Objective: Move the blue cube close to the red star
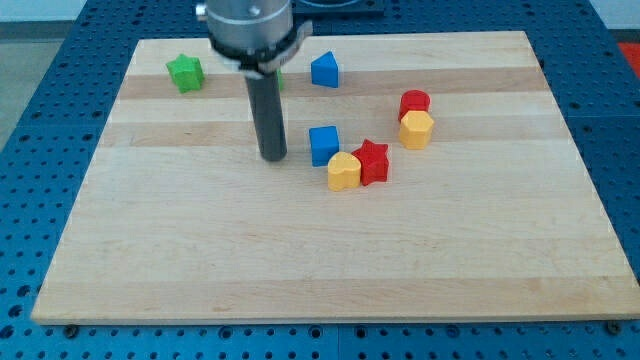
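The blue cube [323, 144] sits near the middle of the wooden board [200, 250]. The red star [372, 161] lies just to its lower right, with a yellow block [343, 171] touching both the star's left side and the cube's lower edge. My tip [273, 157] rests on the board a short way to the left of the blue cube, with a small gap between them.
A red cylinder [414, 102] sits above a yellow hexagonal block [416, 129] at the right. A second blue block [324, 70] lies near the top. A green star [185, 73] is at the top left. A green block is mostly hidden behind the rod.
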You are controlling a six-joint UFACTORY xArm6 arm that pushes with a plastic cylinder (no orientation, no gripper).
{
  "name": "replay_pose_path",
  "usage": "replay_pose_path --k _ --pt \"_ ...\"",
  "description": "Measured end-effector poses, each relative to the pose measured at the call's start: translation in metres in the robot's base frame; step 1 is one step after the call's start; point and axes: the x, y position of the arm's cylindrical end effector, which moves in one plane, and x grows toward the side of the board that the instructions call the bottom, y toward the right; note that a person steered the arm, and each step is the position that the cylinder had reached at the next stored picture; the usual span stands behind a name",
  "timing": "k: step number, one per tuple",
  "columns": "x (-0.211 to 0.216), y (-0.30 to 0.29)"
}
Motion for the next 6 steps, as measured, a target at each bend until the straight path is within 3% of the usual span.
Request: replay_pose_path --k 2,3,6 --pt "-0.005 0.016" --pt "-0.042 0.038" --pt "-0.073 0.088"
